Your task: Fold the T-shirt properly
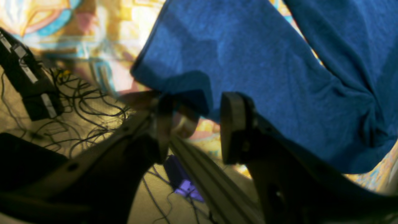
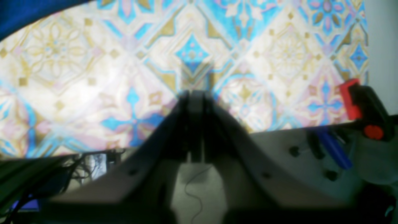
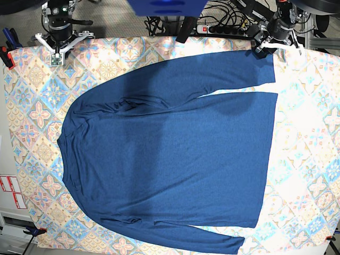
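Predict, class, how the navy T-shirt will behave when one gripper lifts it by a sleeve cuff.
The T-shirt probably droops limply: its knit already wrinkles near the sleeve. It looks light, so it should lift easily, though the rest may drag across the tablecloth.

T-shirt: plain dark navy, long-sleeved, no print. Spread flat on patterned cloth, lying sideways in base view, neck end at picture left, hem at right. One sleeve runs along top edge, cuff near top right; other sleeve lies along bottom edge, cuff toward bottom right. Mild wrinkles near shoulders. Left wrist view: sleeve cuff close-up, creased fabric beside it.
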You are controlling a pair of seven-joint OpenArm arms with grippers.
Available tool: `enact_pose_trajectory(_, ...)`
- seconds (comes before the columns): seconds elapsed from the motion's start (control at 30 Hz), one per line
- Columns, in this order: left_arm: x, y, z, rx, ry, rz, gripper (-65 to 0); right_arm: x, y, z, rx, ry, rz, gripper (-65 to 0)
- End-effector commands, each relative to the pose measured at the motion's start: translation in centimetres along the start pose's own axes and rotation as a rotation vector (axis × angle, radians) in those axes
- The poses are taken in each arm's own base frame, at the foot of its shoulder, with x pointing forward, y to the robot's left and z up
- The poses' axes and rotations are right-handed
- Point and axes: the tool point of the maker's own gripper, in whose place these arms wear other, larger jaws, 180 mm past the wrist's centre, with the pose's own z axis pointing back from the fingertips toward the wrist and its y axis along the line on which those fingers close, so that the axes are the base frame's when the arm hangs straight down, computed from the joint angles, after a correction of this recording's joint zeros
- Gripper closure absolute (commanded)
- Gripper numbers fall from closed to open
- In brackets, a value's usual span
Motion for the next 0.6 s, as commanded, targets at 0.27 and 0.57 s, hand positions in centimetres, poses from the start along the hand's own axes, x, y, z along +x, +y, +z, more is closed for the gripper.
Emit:
enact_pose_trajectory(0.27,0.6,0.6,-0.7,0.01,-0.011,0.009,-24.9,0.8,-0.4,0.3,-0.008,-0.03,0.006,0.0)
enact_pose_trajectory(0.57,1.2,-0.7,-1.3,-0.023,-0.015,0.011,-24.7,0.5,0.8,0.4,0.009,-0.023,-0.021,0.0)
